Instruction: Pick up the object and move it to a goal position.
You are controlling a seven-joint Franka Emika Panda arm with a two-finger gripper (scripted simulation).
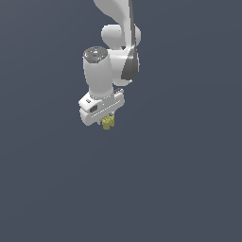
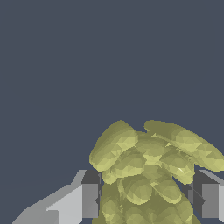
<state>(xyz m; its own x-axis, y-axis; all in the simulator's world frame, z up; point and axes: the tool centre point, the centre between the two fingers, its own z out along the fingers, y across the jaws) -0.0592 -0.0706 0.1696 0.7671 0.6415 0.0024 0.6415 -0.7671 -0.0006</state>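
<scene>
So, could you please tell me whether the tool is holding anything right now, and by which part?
Yes: the tool is shut on the olive-yellow lumpy object, its fingers pressing on two opposite sides of the narrower lower body.

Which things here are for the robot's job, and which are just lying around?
For the job:
- the lumpy yellow object, sitting between the fingers
- the gripper, closed on it

Just lying around:
- nothing else shows, only the plain dark grey background
</scene>
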